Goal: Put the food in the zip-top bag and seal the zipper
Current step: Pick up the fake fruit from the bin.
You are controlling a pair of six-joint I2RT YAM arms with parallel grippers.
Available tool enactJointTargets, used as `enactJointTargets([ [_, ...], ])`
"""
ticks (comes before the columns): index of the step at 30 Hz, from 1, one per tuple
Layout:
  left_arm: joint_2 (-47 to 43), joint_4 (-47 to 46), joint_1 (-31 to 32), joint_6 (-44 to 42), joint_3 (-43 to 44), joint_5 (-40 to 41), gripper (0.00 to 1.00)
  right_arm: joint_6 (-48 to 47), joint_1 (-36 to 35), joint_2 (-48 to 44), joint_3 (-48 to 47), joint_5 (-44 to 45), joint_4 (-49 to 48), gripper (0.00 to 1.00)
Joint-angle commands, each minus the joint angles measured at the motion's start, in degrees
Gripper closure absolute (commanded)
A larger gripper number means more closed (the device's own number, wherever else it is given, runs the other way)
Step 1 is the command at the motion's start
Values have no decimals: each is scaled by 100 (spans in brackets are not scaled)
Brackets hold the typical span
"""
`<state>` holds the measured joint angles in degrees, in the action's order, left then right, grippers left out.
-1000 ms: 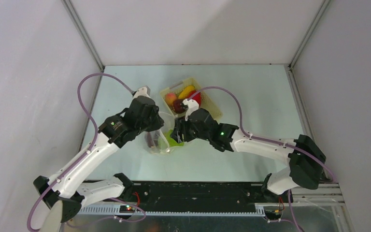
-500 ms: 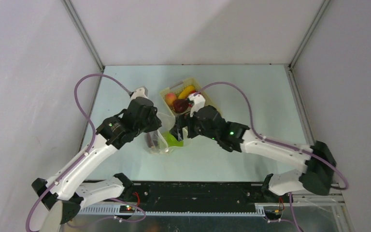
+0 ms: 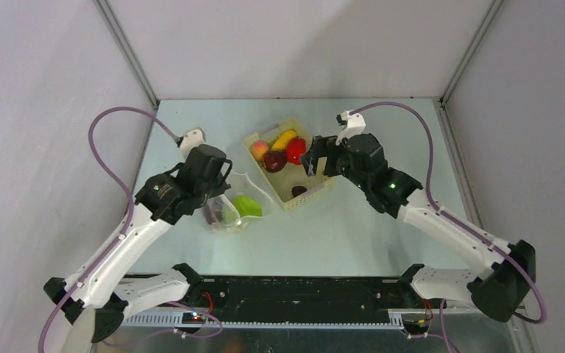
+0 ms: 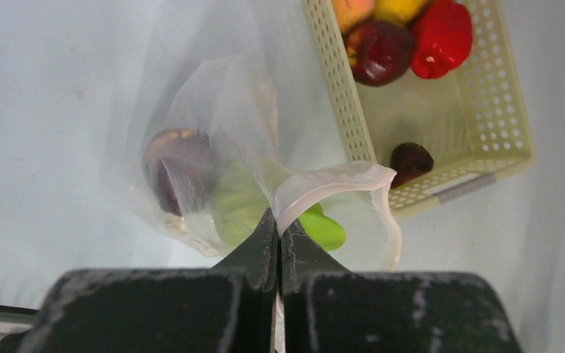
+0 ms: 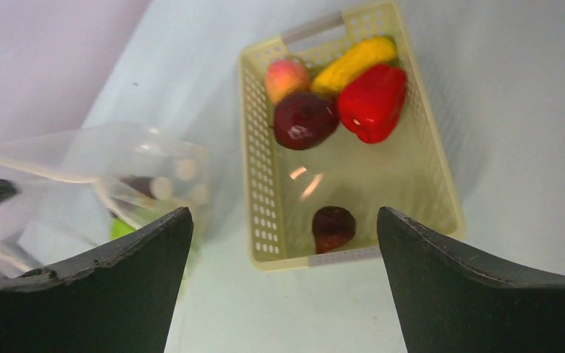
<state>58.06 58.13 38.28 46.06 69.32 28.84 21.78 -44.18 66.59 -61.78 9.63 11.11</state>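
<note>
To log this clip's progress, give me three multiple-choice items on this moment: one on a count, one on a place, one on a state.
1. How many food pieces lie in the basket? A two; B eight; C five.
2. Where is the green food? A in the basket; B inside the zip-top bag; C nowhere in view.
3. How do the fingers of the right gripper stand? A wide apart, holding nothing; B shut on a food piece; C shut on the bag.

Answers:
1 C: the peach, banana, red pepper, large dark red apple and small dark red piece sit in it.
2 B: it shows through the clear plastic.
3 A: the right wrist view shows both fingers spread above the basket, gripping nothing.
</note>
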Motion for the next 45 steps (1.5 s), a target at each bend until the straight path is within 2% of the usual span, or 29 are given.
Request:
enactJointTargets([
  [1,-23,70,-180,-44,357,620,100,-150,286,480,-102,-137,-98,1],
  [7,100,-35,-282,-233,330,631,100,-335,473,1604,-380,-567,-579,1],
  [10,208,-64,-318,-299,305,610,100,-581,504,2292,-737,-818,-491,1],
  [20,300,-255,-388,-335,4,445,100,-1167,617,4225,-2907,-1529,1806,10],
  [27,158,-292,-457,-375,-197,416,100,-1242,592,4577,-2987,-1367,2104,12],
  [39,76,-327,-502,-379,-327,372,100,-1500,292,5189,-3296,-456,2490,12],
  [45,65,-360,-507,-379,-371,351,100,-1525,181,5288,-3297,-504,2578,14],
])
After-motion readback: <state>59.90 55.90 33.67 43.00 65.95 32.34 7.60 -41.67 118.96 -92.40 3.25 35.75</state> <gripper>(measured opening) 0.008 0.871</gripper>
